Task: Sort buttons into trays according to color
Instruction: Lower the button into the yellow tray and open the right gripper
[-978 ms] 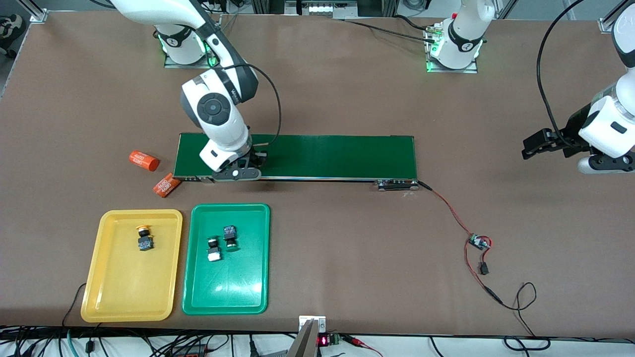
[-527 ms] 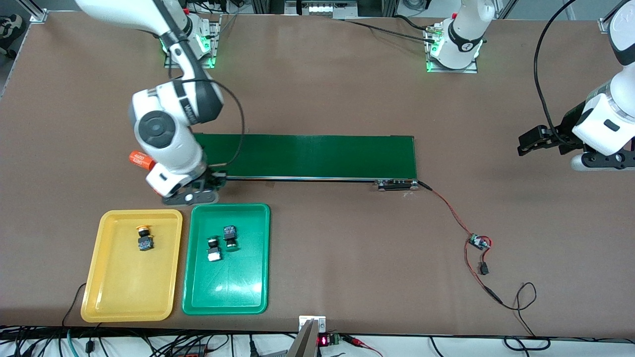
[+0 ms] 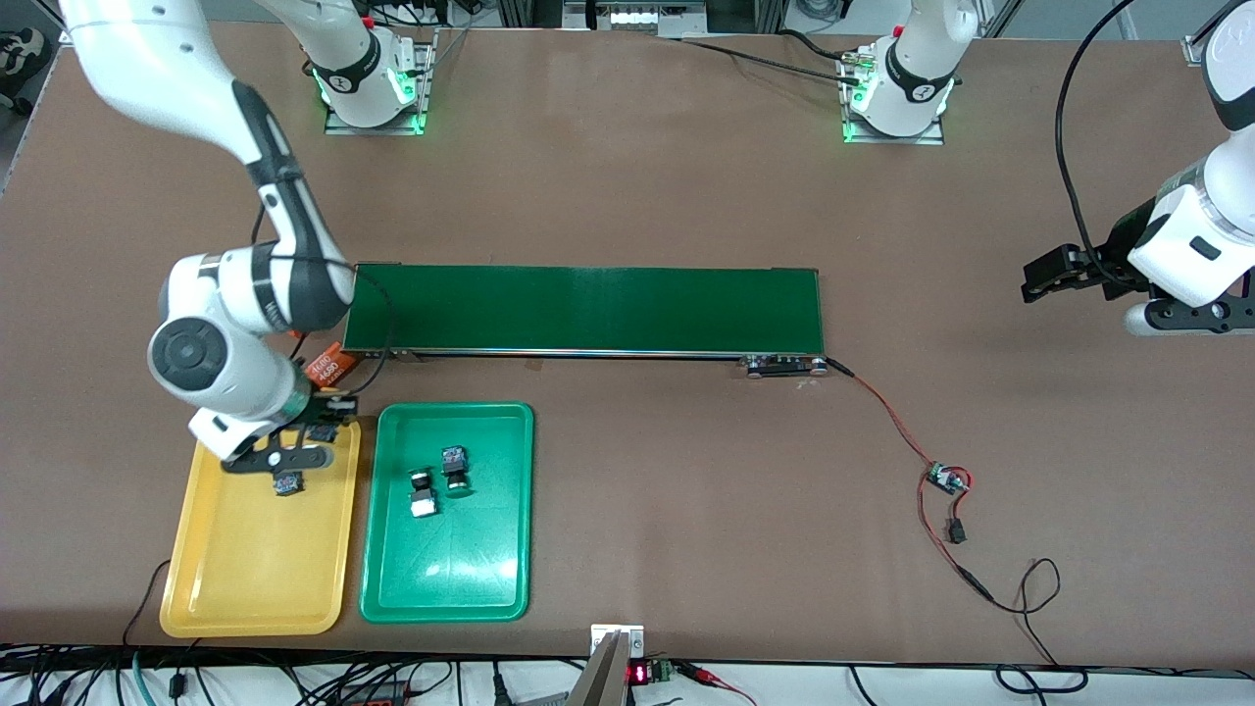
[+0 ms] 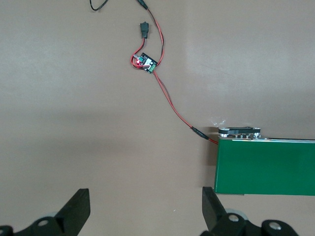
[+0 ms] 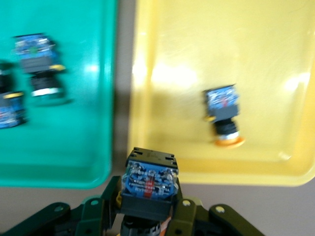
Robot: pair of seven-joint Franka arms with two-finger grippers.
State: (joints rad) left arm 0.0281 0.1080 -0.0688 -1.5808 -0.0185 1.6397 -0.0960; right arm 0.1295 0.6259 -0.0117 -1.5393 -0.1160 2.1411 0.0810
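Observation:
My right gripper (image 3: 324, 428) is shut on a button (image 5: 149, 183) with a blue-black body; its cap is hidden between the fingers. It hangs over the belt-side rim of the yellow tray (image 3: 245, 569), by the corner beside the green tray (image 3: 451, 579). One yellow-capped button (image 5: 224, 115) lies in the yellow tray (image 5: 206, 39), partly hidden under the gripper in the front view (image 3: 287, 482). Two green buttons (image 3: 454, 468) (image 3: 423, 493) lie in the green tray (image 5: 78, 147). My left gripper (image 3: 1039, 284) waits open and empty over bare table; it also shows in the left wrist view (image 4: 145, 211).
The long dark-green belt (image 3: 588, 309) lies across the table's middle, farther from the front camera than the trays. An orange cylinder (image 3: 328, 368) lies between the belt's end and the yellow tray. A red-black wire runs from the belt to a small circuit board (image 3: 946, 479).
My right arm has swung from the belt's end to the yellow tray's rim, carrying the button. My left gripper has shifted slightly.

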